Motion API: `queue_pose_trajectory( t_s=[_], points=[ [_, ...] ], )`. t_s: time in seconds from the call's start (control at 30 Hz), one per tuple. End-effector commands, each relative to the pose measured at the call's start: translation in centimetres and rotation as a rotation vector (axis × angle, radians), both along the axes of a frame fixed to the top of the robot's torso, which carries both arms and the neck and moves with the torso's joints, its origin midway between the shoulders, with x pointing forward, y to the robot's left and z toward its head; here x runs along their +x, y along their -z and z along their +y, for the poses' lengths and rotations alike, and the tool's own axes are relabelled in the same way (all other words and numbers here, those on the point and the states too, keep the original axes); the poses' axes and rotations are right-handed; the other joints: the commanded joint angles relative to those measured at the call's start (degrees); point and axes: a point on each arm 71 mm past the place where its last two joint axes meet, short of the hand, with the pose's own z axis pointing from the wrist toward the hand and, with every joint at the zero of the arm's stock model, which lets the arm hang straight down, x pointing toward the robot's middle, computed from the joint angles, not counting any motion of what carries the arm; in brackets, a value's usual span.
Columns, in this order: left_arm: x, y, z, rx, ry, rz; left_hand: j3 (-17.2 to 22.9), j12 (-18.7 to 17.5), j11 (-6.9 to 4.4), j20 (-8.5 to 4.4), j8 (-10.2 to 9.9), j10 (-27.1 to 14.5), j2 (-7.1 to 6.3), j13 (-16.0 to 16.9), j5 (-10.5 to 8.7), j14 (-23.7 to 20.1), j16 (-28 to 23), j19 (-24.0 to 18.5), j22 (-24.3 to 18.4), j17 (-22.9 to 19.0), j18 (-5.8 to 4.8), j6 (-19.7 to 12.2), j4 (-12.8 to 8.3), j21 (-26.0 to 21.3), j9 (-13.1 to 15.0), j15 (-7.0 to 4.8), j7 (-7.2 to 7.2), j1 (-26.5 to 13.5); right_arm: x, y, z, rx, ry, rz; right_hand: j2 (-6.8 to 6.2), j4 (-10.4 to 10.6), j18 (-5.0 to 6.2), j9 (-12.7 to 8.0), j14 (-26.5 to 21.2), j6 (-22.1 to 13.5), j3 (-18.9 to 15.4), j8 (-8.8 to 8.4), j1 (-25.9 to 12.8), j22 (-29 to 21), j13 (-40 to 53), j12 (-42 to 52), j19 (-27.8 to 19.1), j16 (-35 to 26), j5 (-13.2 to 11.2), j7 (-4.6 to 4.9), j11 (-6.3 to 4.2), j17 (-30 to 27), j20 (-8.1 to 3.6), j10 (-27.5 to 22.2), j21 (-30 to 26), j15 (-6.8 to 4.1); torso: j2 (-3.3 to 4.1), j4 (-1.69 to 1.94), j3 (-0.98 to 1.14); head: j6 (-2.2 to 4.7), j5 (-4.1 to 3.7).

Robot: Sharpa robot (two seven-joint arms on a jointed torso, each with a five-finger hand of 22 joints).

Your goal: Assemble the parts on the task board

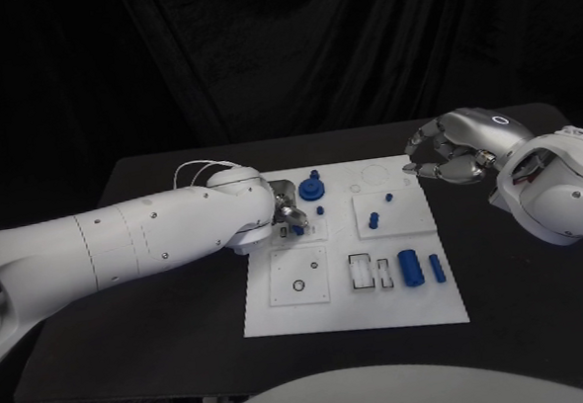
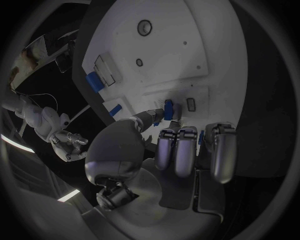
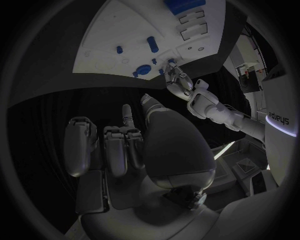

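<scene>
The white task board (image 1: 355, 303) lies in the middle of the table. My left hand (image 1: 283, 214) hangs over its far left part and pinches a small blue part (image 2: 168, 108) between thumb and a finger, just above the board (image 2: 206, 50). A round blue part with a peg (image 1: 313, 191) stands beside that hand. Two blue cylinders (image 1: 410, 267) lie at the board's right side, and a short blue part (image 1: 374, 219) stands near the middle. My right hand (image 1: 447, 154) hovers off the board's far right corner, fingers curled in with nothing visible in them.
Rectangular slots (image 1: 369, 272) and a ring-shaped recess (image 1: 299, 286) sit in the board's near half. Bare black table (image 1: 135, 330) surrounds the board, with a dark curtain behind. In the right wrist view my left hand (image 3: 178, 80) shows at the board's edge (image 3: 112, 35).
</scene>
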Motion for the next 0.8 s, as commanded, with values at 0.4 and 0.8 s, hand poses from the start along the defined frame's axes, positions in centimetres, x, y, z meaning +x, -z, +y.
queue_pose_trajectory(
  t_s=[0.4,0.8],
  points=[
    [-0.49,0.58,-0.08,0.004,0.025,0.030,-5.23,0.21,-0.39,-0.23,-3.26,5.95,-0.07,15.08,-9.85,6.05,0.15,0.39,9.85,15.10,0.09,4.96,3.83,-1.01,1.03,-0.36,-4.64,-3.74,0.04,0.33,-0.25,-0.016,0.021,0.033,0.29,-0.27,0.68,-0.27,5.89,0.69,0.31,0.22,1.74,11.14,15.10,0.15,-0.35,0.17,0.98,-0.05,0.35,15.09,0.32,6.17,-0.54,0.43,-0.08,-0.01,0.05,-0.01,0.24],
    [-0.63,0.91,0.49,0.028,0.024,0.055,-11.74,0.21,0.11,0.08,-8.08,5.95,-0.46,15.08,-13.90,6.05,0.15,0.10,9.69,15.10,0.23,5.73,8.27,-1.71,0.20,0.00,-4.09,-5.63,0.08,0.56,-0.34,-0.029,0.028,0.050,0.05,-0.67,0.67,-0.70,5.89,0.93,0.63,0.06,3.34,11.17,15.10,0.15,-0.30,0.17,3.79,-0.01,0.36,15.09,0.31,6.17,-0.62,0.42,-0.03,-0.04,-0.02,-0.01,0.29]
  ],
)
